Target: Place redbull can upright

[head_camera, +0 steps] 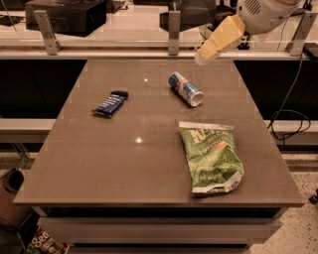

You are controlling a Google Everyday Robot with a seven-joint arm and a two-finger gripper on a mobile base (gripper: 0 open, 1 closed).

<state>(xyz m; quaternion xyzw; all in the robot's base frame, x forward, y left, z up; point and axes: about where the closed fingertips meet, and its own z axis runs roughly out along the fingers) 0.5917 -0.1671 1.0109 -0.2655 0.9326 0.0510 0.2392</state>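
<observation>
The redbull can (185, 89) lies on its side on the brown table (124, 163), in the far middle, its shiny silver end pointing toward the front right. My gripper (202, 58) hangs in the air at the upper right, above the table's far edge. It is above and slightly behind the can, a little to its right, and not touching it. A cream-coloured finger (221, 38) slopes down to the left from the white wrist (261, 12).
A flat dark-blue snack bar wrapper (110, 103) lies at the left of the table. A green crinkled chip bag (211, 157) lies at the front right. A rail with metal posts (173, 32) runs behind the table. A cable (290, 121) hangs at the right.
</observation>
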